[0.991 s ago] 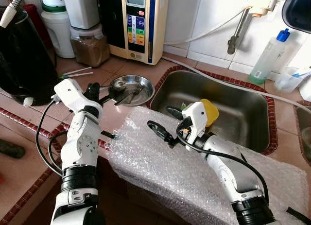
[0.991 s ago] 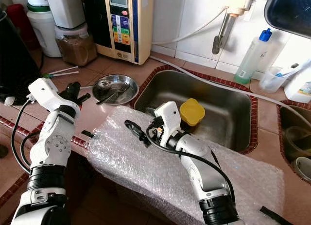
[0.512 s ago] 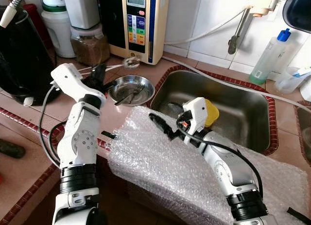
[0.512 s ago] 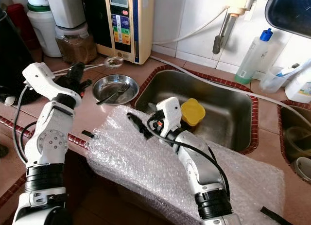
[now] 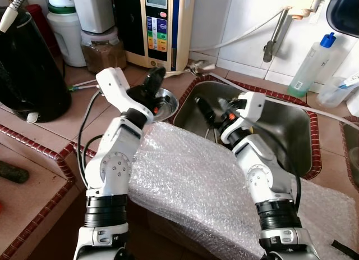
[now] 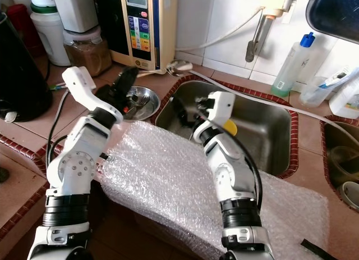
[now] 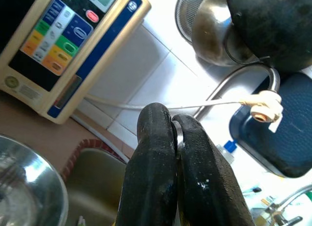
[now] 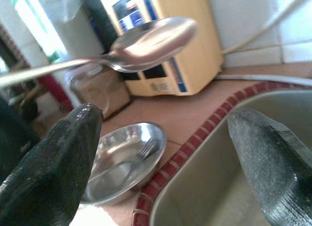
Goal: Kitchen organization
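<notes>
Left gripper pinched shut on spoon, its bowl out past the fingertips just ahead of the wide-open, empty right gripper over the sink; I'd hold it level, close right on the handle, then release.

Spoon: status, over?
Left claw shut on spoon, above sink edge. Right claw open beside it. Fork in metal bowl.

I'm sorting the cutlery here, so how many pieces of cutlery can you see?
2. A spoon held in the left gripper, out over the sink's near corner. A fork lies in the steel dish on the counter. Others may be hidden inside the sink.
</notes>
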### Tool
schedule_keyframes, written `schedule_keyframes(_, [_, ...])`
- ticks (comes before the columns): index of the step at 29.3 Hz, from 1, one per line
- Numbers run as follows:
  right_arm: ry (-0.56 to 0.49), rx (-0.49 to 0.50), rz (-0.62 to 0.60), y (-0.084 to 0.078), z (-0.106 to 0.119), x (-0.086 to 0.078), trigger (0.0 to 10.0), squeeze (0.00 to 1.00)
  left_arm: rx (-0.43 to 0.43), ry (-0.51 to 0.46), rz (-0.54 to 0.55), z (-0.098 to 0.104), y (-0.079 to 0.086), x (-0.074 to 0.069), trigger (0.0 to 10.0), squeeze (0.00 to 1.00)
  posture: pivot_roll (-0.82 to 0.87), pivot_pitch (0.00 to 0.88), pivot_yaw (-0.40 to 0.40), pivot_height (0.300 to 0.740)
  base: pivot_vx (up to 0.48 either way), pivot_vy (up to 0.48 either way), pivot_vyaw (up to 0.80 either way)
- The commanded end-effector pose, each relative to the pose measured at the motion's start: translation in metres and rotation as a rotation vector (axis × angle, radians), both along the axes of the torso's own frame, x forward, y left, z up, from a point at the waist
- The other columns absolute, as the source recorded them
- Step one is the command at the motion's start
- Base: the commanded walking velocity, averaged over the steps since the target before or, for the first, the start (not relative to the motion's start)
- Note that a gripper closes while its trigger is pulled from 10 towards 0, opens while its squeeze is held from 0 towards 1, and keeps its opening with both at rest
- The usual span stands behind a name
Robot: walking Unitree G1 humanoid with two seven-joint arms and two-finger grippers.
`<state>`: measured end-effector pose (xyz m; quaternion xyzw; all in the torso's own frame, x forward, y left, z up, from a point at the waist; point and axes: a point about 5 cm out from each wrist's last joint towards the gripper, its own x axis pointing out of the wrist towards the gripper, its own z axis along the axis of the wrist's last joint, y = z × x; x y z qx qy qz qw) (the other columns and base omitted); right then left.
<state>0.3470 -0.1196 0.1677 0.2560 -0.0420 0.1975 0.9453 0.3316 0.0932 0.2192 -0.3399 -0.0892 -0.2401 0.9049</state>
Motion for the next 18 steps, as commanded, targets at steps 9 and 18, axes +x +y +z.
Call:
schedule_keyframes(9, [0.040, 0.260, -0.011, -0.006, 0.009, 0.010, 10.0, 0.00, -0.002, 0.010, -0.116, -0.007, -0.017, -0.007, 0.0, 0.00, 0.09, 0.000, 0.000, 0.740, 0.000, 0.000, 0.00])
schedule_keyframes(18, [0.046, 0.337, 0.013, -0.002, 0.011, 0.017, 10.0, 0.00, -0.026, 0.022, -0.151, -0.009, -0.022, -0.010, 0.0, 0.00, 0.09, 0.000, -0.001, 0.740, 0.000, 0.000, 0.00])
